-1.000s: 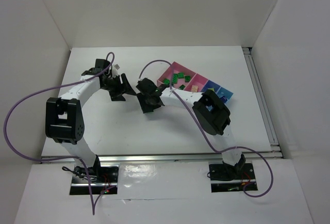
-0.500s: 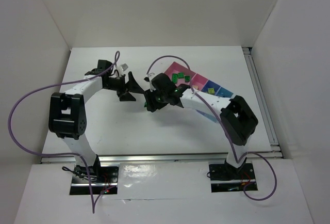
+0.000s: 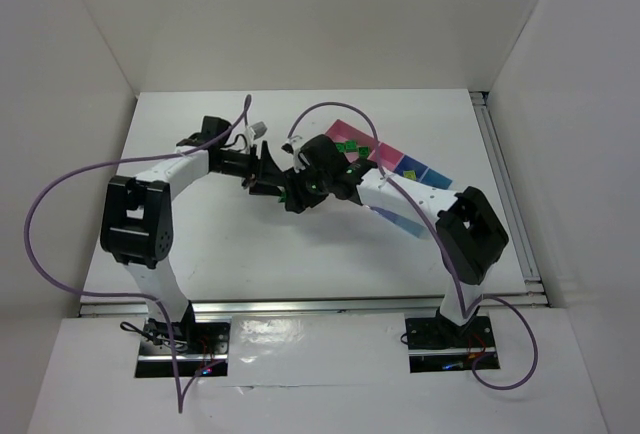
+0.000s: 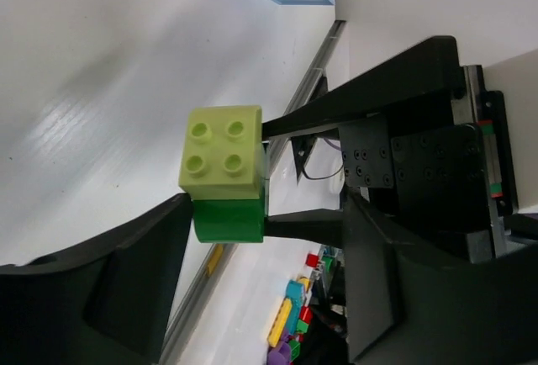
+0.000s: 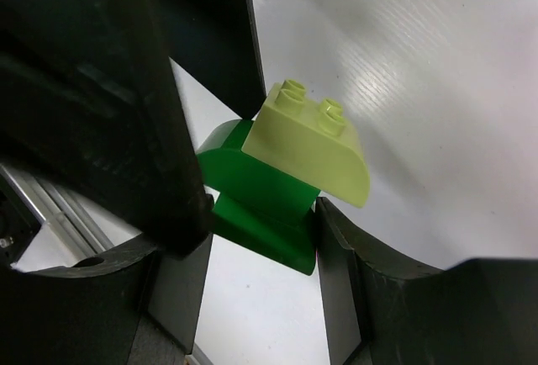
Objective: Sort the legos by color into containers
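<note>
- I see a pale yellow-green lego (image 4: 223,150) stuck on top of a dark green lego (image 4: 227,220). The pale one has four round studs showing.
- This little stack is held up over the worktop (image 3: 220,244). It is near the middle, to the left of the containers (image 3: 436,178).
- My right jaws are clenched on the dark green lego. In the right wrist view it sits tight between both fingers (image 5: 189,239).
- My left jaws are spread wider than the stack. One finger (image 4: 134,272) is right up against the dark green lego. The other finger (image 4: 395,281) is apart from it.
- From above, both sets of jaws meet nose to nose at one spot.
- More green legos (image 3: 349,144) lie in the pink end of the containers.
- The right arm (image 3: 400,194) covers part of that row.
</note>
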Robot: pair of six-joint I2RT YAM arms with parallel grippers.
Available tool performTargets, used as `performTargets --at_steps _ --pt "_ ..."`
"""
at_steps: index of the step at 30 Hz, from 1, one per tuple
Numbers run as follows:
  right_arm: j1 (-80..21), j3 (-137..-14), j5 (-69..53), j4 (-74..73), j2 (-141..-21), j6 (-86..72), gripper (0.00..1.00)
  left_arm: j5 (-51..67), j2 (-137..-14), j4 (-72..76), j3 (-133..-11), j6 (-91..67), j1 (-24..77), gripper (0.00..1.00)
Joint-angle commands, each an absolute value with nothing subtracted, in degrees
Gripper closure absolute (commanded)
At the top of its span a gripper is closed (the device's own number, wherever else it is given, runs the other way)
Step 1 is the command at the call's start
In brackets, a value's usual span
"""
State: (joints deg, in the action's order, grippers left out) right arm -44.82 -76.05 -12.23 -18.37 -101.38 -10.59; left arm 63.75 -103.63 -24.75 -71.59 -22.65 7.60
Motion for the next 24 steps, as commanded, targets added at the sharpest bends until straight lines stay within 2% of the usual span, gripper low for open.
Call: performTargets --at_steps 1,5,10,16,20,21,24 --pt "-44.91 -76.73 -13.62 -15.64 -98.61 -9.76 0.66 68.39 -106.08 -23.64 -73.30 -20.74 8.35 0.28" --pt "-44.91 -76.73 -13.62 -15.12 -98.61 -9.76 0.66 67.15 -107.13 -24.17 -73.30 -20.74 8.35 0.28" --pt "-44.91 -76.20 -13.62 -15.12 -97.56 -9.76 0.67 65.84 -108.46 -24.17 -73.30 -20.74 8.88 0.20" --pt "-44.91 -76.20 -13.62 -15.12 -97.56 -9.76 0.68 65.21 -109.60 -23.64 -73.83 -22.32 8.88 0.18" --pt "-44.91 -76.20 -13.10 -15.64 -97.56 -9.76 0.68 67.14 -109.60 -22.06 -73.83 -22.85 8.88 0.33" --pt "-44.91 -76.20 -13.10 -15.64 -97.56 -9.76 0.68 67.76 -109.60 -21.36 -73.83 -23.37 8.88 0.42" --pt "-44.91 -76.20 -13.10 -15.64 -97.56 -9.76 0.68 69.87 -109.08 -20.13 -73.30 -23.38 8.88 0.58"
